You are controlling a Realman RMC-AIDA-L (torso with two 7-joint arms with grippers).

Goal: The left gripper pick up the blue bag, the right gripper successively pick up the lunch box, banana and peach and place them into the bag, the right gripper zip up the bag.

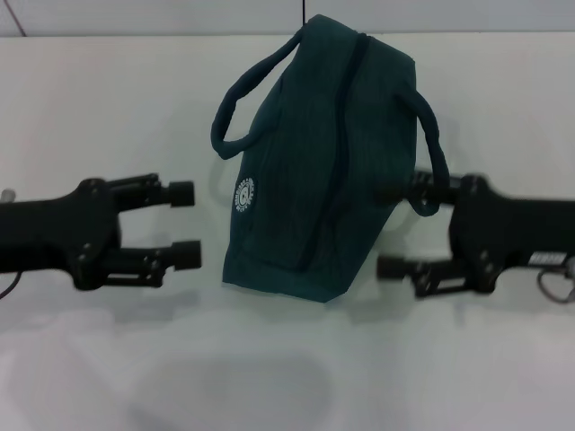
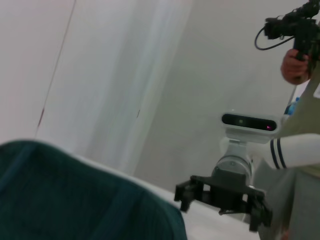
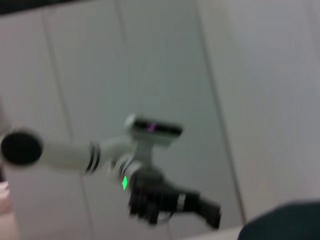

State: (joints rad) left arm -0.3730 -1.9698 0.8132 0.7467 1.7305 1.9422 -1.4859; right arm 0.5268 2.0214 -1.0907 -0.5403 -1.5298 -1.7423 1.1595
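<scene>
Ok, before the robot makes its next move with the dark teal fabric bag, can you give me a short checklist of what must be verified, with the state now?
1. Dark teal fabric bag lies on the white table, between both grippers: ok.
2. Bag's zip looks shut, no lining showing: ok.
3. Left gripper open, beside the bag, not touching: ok.
4. Right gripper open; its upper finger sits at the bag's handle, contact unclear: cannot tell.
5. Lunch box, banana and peach inside the bag: cannot tell, none is visible.
6. A person with a camera stands beyond the right arm; clearance: cannot tell.
</scene>
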